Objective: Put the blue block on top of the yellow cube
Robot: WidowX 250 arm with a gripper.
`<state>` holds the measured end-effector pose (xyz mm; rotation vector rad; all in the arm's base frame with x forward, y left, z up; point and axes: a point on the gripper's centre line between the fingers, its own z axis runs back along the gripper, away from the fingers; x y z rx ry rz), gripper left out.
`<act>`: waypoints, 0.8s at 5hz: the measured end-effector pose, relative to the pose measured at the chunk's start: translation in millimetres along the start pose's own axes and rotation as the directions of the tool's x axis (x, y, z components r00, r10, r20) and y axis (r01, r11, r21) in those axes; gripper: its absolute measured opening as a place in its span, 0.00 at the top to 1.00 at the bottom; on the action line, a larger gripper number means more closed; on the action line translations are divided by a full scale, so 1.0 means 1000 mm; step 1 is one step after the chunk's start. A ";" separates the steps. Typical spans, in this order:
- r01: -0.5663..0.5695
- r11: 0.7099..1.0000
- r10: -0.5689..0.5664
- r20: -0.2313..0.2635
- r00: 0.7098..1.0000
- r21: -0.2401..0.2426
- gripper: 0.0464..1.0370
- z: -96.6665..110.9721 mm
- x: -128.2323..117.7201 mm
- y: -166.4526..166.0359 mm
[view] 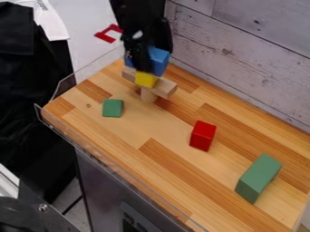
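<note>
Camera view: the blue block point(160, 60) is gripped between the fingers of the gripper point(142, 68), at the yellow cube point(146, 79); contact cannot be told. Marks on the front panel point(104, 181) are unreadable. The counter point(130, 131) is edged by a clear rim point(100, 152).

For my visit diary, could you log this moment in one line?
blue block: at pincer, by yellow cube | yellow cube: on wooden plank | stacked: unclear

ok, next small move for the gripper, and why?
Probably a small, slow descent: the gripper is at the blue block, which shows just above the yellow cube, contact unclear, and the wooden plank beneath rests on a narrow post.
</note>
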<state>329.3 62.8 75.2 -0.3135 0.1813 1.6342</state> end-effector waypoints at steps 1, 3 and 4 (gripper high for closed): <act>0.104 0.991 -0.112 0.102 0.988 0.079 0.04 0.032 -0.026 -0.008; 0.402 0.832 -0.498 0.192 0.846 0.383 0.04 0.059 -0.109 0.006; 0.577 0.654 -0.691 0.077 0.718 0.489 0.04 0.028 -0.136 0.039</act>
